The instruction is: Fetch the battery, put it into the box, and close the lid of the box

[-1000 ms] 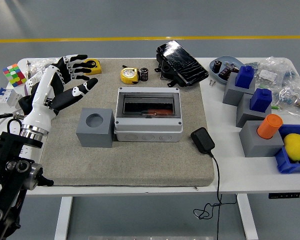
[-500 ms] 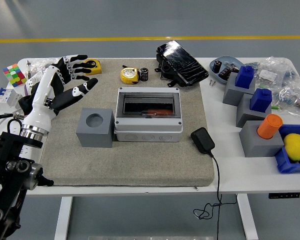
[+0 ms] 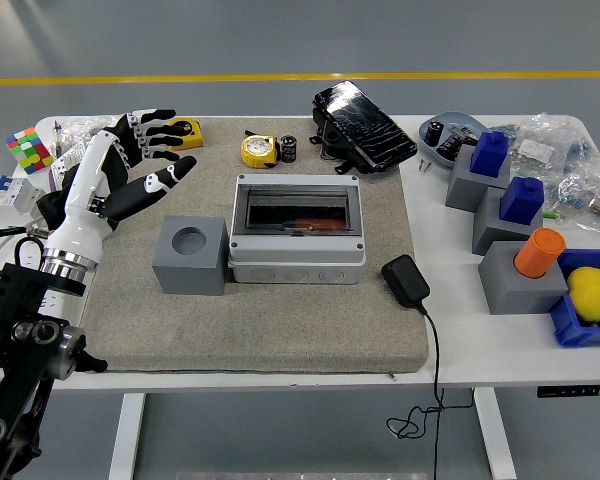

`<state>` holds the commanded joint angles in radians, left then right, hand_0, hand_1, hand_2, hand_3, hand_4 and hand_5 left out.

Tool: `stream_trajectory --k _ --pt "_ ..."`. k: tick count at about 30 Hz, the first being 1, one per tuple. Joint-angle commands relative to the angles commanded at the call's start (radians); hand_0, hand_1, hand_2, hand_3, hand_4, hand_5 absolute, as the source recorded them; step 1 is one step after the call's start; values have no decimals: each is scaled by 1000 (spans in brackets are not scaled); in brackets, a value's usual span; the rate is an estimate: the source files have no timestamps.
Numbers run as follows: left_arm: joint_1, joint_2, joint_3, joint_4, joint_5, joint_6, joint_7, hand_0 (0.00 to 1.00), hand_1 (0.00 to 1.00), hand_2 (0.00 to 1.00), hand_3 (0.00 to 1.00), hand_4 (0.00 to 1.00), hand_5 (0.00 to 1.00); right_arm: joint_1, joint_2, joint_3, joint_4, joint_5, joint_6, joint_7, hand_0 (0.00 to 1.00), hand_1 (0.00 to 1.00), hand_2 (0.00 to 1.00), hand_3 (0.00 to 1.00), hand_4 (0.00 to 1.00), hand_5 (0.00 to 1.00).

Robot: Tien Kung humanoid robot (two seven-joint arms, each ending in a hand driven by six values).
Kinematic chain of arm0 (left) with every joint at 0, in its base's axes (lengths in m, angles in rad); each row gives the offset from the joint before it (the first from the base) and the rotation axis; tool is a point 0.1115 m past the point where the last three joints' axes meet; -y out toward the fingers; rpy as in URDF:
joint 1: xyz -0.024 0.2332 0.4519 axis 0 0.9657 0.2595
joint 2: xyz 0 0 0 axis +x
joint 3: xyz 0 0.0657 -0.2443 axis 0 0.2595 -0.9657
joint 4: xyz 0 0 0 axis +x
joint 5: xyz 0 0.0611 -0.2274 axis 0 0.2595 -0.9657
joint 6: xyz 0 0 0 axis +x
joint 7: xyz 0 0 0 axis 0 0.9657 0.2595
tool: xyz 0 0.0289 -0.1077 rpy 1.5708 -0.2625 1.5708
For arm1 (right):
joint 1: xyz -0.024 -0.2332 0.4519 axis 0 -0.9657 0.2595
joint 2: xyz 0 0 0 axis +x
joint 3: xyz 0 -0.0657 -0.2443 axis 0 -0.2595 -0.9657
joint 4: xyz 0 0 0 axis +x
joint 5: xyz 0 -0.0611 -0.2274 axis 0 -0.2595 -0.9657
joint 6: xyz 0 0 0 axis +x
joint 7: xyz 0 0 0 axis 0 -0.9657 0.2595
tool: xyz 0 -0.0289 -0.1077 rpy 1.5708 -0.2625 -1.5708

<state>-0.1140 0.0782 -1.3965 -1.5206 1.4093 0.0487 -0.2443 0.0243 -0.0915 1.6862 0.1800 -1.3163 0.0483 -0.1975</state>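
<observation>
- A white table (image 3: pixel 450 345) carries a beige mat (image 3: pixel 260 320); behind it, grey floor crossed by a yellow line (image 3: pixel 300 77).
- The left hand (image 3: pixel 130 165) hovers over the mat's far left corner, fingers spread, holding nothing.
- The grey box (image 3: pixel 297 232) sits mid-mat, its lid seemingly down; a grey block (image 3: pixel 190 256) stands just left of it.
- The battery (image 3: pixel 289 148) stands at the far edge beside a yellow tape measure (image 3: pixel 259 151).
- Clutter at the right edge is cut off.

Single high head view, forward and down over table (image 3: pixel 450 330).
</observation>
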Motion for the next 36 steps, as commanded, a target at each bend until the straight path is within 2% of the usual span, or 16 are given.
stream_trajectory --k 36 --pt "1 -1 2 1 3 -1 2 478 614 644 704 998 391 -1 1 1 0 -2 0 -1 748 713 734 767 998 665"
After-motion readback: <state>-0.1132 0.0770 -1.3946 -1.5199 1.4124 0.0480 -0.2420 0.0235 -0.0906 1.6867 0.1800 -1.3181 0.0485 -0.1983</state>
